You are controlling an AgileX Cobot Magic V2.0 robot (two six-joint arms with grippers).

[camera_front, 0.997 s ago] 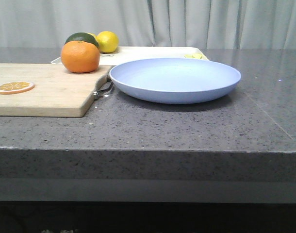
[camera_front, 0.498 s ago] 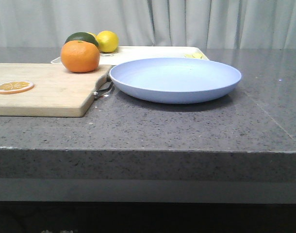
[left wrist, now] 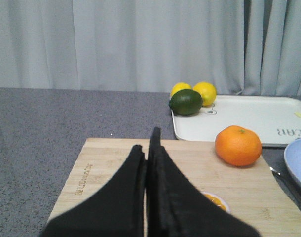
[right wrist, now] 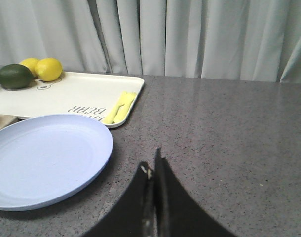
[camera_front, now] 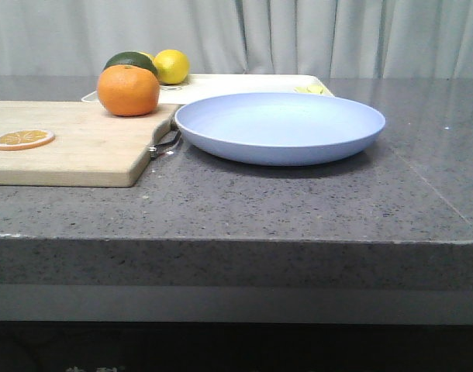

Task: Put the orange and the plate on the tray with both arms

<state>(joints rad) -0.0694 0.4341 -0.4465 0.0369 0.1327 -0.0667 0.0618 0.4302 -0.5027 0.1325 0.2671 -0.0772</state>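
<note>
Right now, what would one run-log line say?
orange: on cutting board | plate: on counter | tray: awaiting both | left gripper, right gripper: shut

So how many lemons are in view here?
2. Both sit at the tray's far corner behind the dark green fruit: one lemon beside it, the other lemon mostly hidden by it. More could be hidden there.

Count on the tabletop (camera_front: 314, 209):
- 1 whole orange (camera_front: 128, 90)
- 1 orange slice (camera_front: 22, 139)
- 2 lemons (left wrist: 194, 92)
- 1 dark green lime (left wrist: 186, 101)
- 1 blue plate (camera_front: 280, 128)
- 1 white tray (right wrist: 66, 94)
- 1 wooden cutting board (camera_front: 74, 143)
- 1 small yellow utensil (right wrist: 120, 107) on the tray
</note>
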